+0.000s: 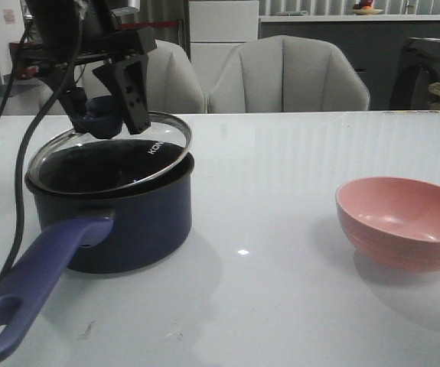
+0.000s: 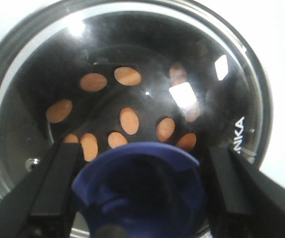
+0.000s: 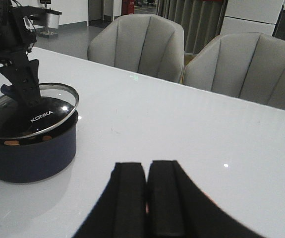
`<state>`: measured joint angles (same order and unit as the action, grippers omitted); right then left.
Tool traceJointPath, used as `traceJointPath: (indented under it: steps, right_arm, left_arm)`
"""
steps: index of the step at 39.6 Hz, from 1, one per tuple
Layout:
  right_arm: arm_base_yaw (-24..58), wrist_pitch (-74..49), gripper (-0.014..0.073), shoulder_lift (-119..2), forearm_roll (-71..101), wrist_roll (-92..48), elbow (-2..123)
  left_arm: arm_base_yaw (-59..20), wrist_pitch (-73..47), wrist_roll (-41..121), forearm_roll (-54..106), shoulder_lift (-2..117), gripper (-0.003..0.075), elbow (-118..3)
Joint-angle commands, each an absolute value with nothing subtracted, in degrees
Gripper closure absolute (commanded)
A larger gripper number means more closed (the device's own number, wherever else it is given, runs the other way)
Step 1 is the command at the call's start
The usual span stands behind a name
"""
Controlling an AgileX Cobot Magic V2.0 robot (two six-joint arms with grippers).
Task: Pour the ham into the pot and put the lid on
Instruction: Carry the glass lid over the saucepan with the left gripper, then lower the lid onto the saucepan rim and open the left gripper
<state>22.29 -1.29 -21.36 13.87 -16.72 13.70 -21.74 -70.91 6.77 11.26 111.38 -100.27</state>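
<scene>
Glass lid (image 1: 112, 157) sits tilted on the navy pot (image 1: 128, 222) near your left side of the counter (image 1: 281, 153), its far edge raised off the rim. Your left end effector (image 2: 138, 198) has its fingers spread either side of the blue knob (image 1: 101, 118). Ham (image 2: 129, 120) already lies inside the pot, so covering is the step underway. Next, the lid likely needs settling flat. Your right end effector (image 3: 147, 198) is pressed together, idle; the pink bowl (image 1: 403, 222) looks empty.
</scene>
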Motion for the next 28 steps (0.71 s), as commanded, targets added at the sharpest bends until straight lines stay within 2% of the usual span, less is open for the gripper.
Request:
traceJointPath:
  steps: [1, 28]
  right_arm:
    - [22.4, 2.9, 0.0439, -21.5, 13.9, -17.1, 15.3]
    - [22.4, 2.9, 0.0439, -21.5, 13.9, -17.1, 15.3]
  left_arm:
    - [-22.1, -73.8, 6.3, 11.7, 108.1, 0.05, -102.2]
    - [-22.1, -73.8, 6.3, 12.8, 106.0, 0.05, -99.4]
